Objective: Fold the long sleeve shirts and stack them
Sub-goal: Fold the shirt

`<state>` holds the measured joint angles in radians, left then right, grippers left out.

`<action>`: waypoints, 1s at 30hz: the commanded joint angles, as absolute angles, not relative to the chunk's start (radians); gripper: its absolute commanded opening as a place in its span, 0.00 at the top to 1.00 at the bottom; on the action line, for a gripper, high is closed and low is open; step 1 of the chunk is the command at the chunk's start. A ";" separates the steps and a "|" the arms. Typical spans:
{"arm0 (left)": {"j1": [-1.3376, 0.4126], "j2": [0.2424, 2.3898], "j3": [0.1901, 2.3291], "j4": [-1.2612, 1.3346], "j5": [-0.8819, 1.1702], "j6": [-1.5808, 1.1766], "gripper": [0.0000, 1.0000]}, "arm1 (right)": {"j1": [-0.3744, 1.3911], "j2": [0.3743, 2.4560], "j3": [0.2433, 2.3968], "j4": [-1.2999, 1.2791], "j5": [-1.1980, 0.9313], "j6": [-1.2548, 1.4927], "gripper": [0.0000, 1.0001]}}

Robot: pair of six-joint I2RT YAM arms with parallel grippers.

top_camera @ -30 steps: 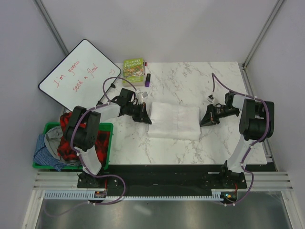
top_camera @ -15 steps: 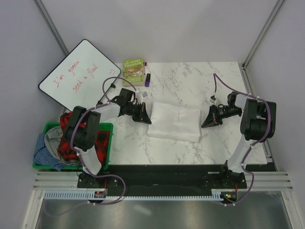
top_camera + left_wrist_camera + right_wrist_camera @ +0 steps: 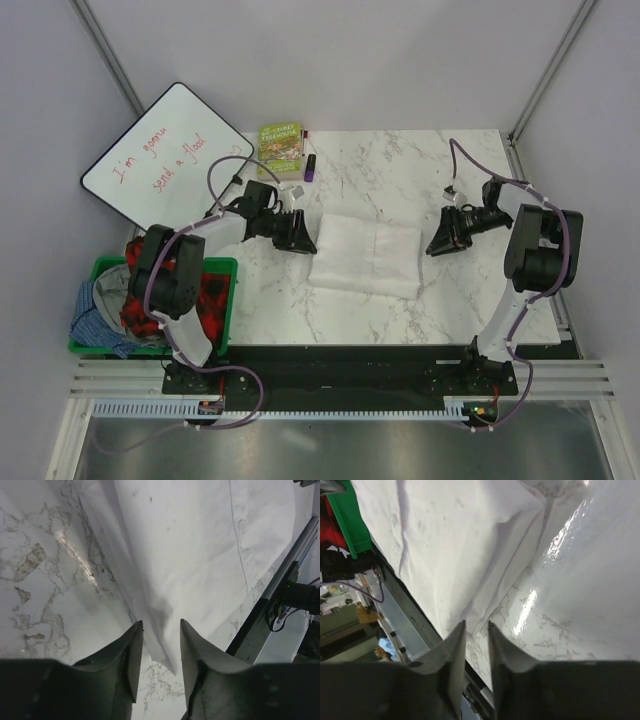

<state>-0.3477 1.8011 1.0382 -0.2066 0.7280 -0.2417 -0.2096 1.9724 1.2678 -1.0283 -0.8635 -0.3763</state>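
A plain white long sleeve shirt (image 3: 365,255) lies folded into a flat rectangle in the middle of the marble table. It also shows in the left wrist view (image 3: 190,545) and the right wrist view (image 3: 445,540). My left gripper (image 3: 302,241) is just off the shirt's left edge. Its jaws are open in the left wrist view (image 3: 161,622), with the cloth's corner lying on the table beyond the tips. My right gripper (image 3: 437,245) is just off the shirt's right edge. Its jaws stand narrowly open and empty in the right wrist view (image 3: 477,623), over bare marble.
A green bin (image 3: 228,290) with red and blue clothes (image 3: 140,295) stands at the near left. A whiteboard (image 3: 165,160) leans at the far left. A green book (image 3: 281,143) and a small purple object (image 3: 310,168) lie at the table's far edge.
Both grippers have drawn back from the shirt's edges: the left up and to the left, the right to the right and slightly up. The shirt stays flat.
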 commanded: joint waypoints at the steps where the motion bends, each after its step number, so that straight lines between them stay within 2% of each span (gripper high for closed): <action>1: -0.302 1.660 1.107 -0.254 0.773 -0.128 0.52 | -0.222 1.830 1.420 -1.167 -0.880 -0.485 0.51; 5: -0.356 1.582 1.086 -0.282 0.850 -0.147 0.49 | -0.163 1.723 1.387 -1.200 -1.003 -0.427 0.43; 6: -0.376 1.580 1.075 -0.276 0.867 -0.159 0.48 | -0.105 1.711 1.321 -1.190 -1.079 -0.419 0.42; 9: -0.458 1.606 1.026 -0.197 0.906 -0.219 0.47 | 0.038 1.689 1.189 -1.093 -1.132 -0.364 0.40; 13: -0.528 1.699 0.974 -0.071 0.952 -0.337 0.45 | 0.109 1.703 1.063 -0.910 -1.080 -0.244 0.38; 21: -0.471 1.940 0.947 0.074 0.930 -0.426 0.44 | 0.091 2.008 1.046 -0.907 -0.965 -0.331 0.44; 25: -0.445 1.962 0.899 0.080 0.902 -0.448 0.44 | 0.069 2.083 1.064 -0.878 -0.904 -0.301 0.45; 28: -0.443 1.930 0.833 0.090 0.897 -0.485 0.44 | 0.054 2.059 1.092 -0.827 -0.819 -0.244 0.44; 30: -0.443 1.870 0.801 0.095 0.902 -0.488 0.45 | 0.051 2.033 1.127 -0.889 -0.758 -0.300 0.44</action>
